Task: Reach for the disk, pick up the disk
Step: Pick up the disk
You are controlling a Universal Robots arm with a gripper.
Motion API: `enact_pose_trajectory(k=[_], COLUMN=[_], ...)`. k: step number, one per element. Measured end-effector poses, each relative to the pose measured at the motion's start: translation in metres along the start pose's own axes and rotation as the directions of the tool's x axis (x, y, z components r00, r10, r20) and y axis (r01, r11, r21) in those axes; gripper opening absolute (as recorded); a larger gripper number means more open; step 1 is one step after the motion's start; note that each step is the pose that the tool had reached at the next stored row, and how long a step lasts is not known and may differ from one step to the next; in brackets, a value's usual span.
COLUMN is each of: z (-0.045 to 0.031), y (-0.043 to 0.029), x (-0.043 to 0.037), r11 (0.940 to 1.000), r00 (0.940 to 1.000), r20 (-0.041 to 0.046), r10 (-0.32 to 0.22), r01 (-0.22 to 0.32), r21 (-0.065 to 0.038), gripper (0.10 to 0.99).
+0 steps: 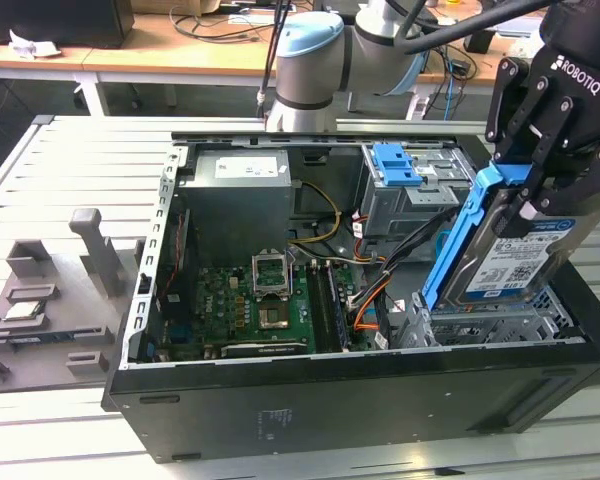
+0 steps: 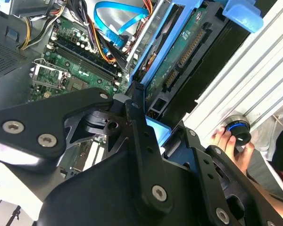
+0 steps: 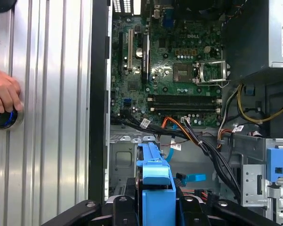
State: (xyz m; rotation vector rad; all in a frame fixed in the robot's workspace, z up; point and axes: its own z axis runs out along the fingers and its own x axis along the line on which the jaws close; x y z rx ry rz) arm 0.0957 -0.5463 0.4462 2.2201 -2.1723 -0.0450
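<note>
here our end effector [image 1: 535, 180] is clamped on the disk [image 1: 510, 255], tilted above the drive cage at the case's [image 1: 330, 405] front corner; we should lift straight, keeping cables [image 1: 370, 300] clear.

Silver disk [image 1: 515, 255] with blue rails; black gripper [image 1: 540, 165]; green motherboard [image 1: 245, 300].
</note>
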Motion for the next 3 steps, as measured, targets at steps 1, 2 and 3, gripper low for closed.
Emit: enact_pose_trajectory(k=[1, 2, 3], z=[0.0000, 0.0000, 0.0000], y=[0.0000, 0.0000, 0.0000], x=[0.0000, 0.0000, 0.0000], r11=[1.0000, 1.0000, 1.0000], r00=[1.0000, 1.0000, 1.0000], r20=[0.0000, 0.0000, 0.0000], r10=[0.000, 0.000, 0.000], r01=[0.000, 0.000, 0.000], r21=[0.000, 0.000, 0.000], gripper=[0.369, 0.369, 0.369])
